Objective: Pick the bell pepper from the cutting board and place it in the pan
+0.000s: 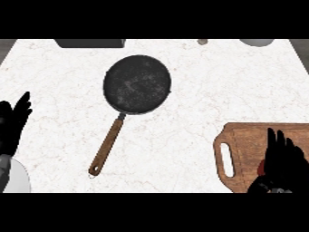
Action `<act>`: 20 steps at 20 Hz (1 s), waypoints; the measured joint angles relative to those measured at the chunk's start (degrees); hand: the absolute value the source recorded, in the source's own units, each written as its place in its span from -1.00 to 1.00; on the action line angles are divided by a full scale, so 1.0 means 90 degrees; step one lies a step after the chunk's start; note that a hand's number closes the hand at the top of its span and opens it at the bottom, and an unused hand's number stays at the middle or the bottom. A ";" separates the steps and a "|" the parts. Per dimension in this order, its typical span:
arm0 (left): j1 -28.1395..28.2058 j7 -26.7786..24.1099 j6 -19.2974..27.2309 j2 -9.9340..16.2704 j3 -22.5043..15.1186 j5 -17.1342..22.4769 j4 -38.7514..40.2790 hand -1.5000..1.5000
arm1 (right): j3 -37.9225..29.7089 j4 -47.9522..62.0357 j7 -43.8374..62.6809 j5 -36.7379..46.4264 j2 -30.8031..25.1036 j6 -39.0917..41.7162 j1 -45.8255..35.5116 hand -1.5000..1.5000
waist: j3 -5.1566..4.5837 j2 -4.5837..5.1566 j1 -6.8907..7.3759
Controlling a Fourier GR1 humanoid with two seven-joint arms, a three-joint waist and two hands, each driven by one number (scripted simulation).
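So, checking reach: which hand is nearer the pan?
Left, slightly. The left hand rests left of the pan; the right hand is over the cutting board.

Black left robot hand (6, 129) open, fingers up, at left edge; black right robot hand (285, 163) lower right, fingers extended.

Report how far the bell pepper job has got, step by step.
Done: nothing placed; the pan is empty on the counter. In hand: the right robot hand is over the cutting board, covering a red object, probably the bell pepper; whether it is gripped cannot be told. The left robot hand rests open at the left edge. Left: lift the pepper, carry it to the pan, release.
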 measured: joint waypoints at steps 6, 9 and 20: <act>0.0086 -0.0130 -0.0346 0.0012 0.0327 -0.0058 0.0115 0.00 | -0.0305 0.0246 -0.0193 0.0194 0.0251 0.0090 -0.0030 -1.00 | 0.0002 0.0002 -0.0007; 0.0159 0.0051 -0.0270 -0.0086 0.0320 -0.0217 -0.0146 0.00 | -0.0489 0.0388 -0.0284 0.0263 0.0337 0.0117 -0.0018 -1.00 | 0.0003 0.0000 -0.0003; 0.0181 0.0032 -0.0371 -0.0516 0.0523 -0.0621 -0.0079 0.00 | -0.0653 0.0892 -0.0702 0.0904 0.0334 0.0129 0.0004 1.00 | 0.0003 0.0002 -0.0011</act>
